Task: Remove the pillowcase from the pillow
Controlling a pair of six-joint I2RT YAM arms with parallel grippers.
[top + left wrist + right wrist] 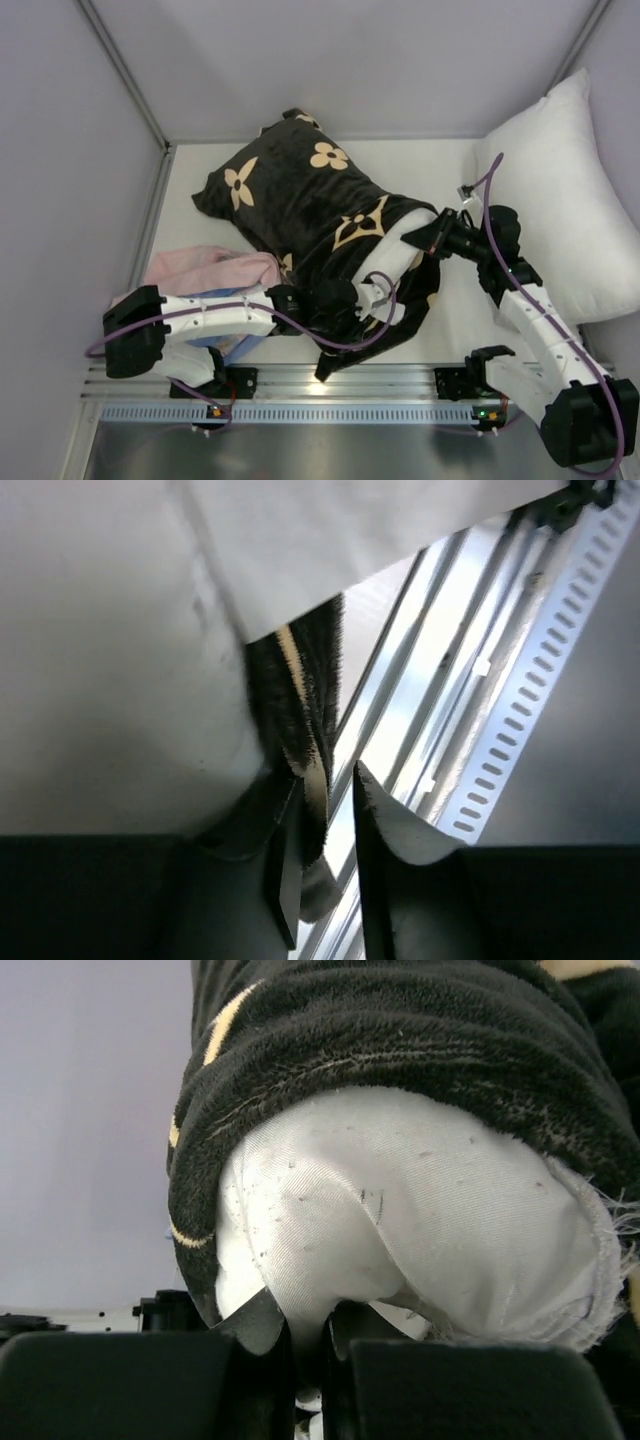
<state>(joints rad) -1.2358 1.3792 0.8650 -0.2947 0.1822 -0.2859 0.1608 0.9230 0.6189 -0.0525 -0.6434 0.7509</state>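
Note:
The black plush pillowcase [300, 190] with tan flowers lies diagonally across the table and covers most of the pillow. The white pillow [405, 245] bulges out of its open near-right end. My right gripper [432, 238] is shut on a pinch of the pillow's white fabric [400, 1190], just below the pillowcase rim [400, 1030]; the fingers [255, 1325] close around the fold. My left gripper [378, 295] sits at the pillowcase's near edge. In the left wrist view the black fabric edge [300, 710] runs down between its fingers [372, 830], which stand close together, below the white pillow [120, 680].
A second plain white pillow [560, 190] leans on the right wall. A pink cloth [210, 268] and a light-blue cloth [235, 345] lie at the near left under my left arm. The metal rail [330, 385] runs along the near edge, also in the left wrist view [520, 700].

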